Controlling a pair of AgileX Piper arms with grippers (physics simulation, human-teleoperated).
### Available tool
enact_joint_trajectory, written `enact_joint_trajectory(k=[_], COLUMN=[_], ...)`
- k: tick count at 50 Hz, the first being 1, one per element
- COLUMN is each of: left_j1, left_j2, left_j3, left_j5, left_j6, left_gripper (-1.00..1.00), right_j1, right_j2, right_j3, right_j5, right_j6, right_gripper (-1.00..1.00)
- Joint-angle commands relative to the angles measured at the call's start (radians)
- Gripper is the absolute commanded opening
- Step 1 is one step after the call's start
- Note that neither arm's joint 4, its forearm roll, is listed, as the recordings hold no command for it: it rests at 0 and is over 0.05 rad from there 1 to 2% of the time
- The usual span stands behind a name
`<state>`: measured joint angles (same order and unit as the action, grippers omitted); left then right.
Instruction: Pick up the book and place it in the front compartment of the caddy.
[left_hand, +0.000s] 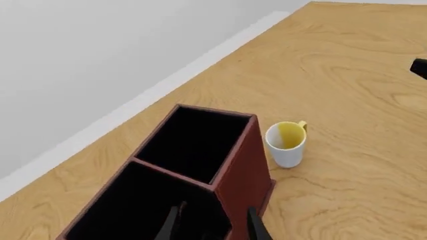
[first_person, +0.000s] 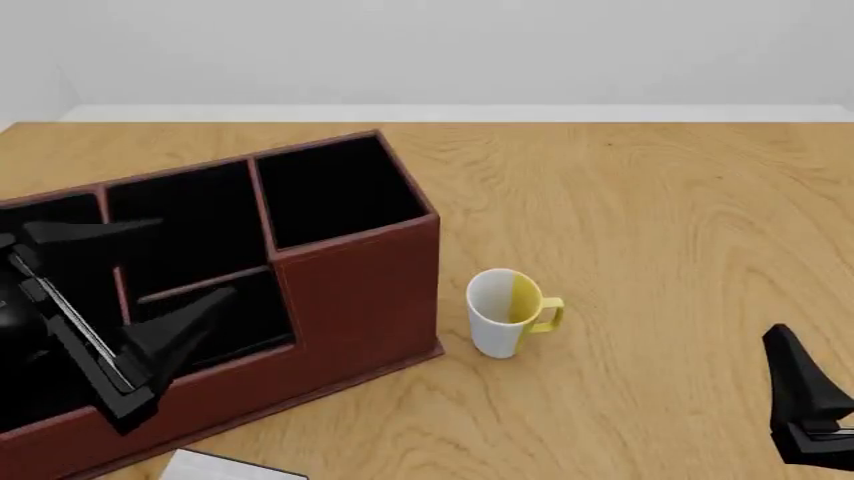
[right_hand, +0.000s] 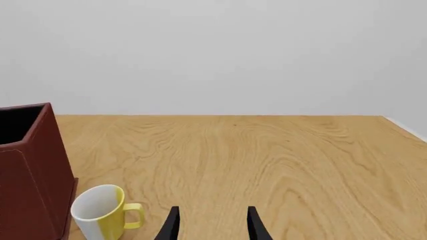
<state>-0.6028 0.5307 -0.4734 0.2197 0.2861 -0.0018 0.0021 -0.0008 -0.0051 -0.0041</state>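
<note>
My left end effector hangs spread and empty over the caddy; the book lies on the tabletop just before it. Right end effector idle, parted. Next: descend and grasp the book.

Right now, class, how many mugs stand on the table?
1: the mug stands upright on the table, just right of the caddy. None other shows.

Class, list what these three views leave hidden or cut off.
- Book: front view, only a corner shows; the bottom edge cuts the rest.
- Caddy: front view, the left gripper covers its near compartments.
- Right gripper: front view, cut by the frame corner.
- Mug: right wrist view, base cut off.
</note>
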Motion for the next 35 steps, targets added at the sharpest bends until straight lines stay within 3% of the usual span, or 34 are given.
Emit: enact_joint_trajectory(k=[1, 20, 35], left_j1=[-0.114, -0.241, -0.307], left_j2=[0.124, 0.227, 0.299], left_j3=[-0.104, -0.220, -0.247], left_j5=[0.069, 0.242, 0.393], left_j6=[0.026, 0.113, 0.166], left_gripper=[1.00, 1.00, 1.00], right_j1=[0.000, 0.000, -0.001], right_j2=[0.000, 0.000, 0.000], right_j3=[0.000, 0.000, 0.000], right_j5=[-0.001, 0.000, 0.000], right_j6=[-0.002, -0.001, 0.000], right_gripper=[1.00, 1.00, 1.00])
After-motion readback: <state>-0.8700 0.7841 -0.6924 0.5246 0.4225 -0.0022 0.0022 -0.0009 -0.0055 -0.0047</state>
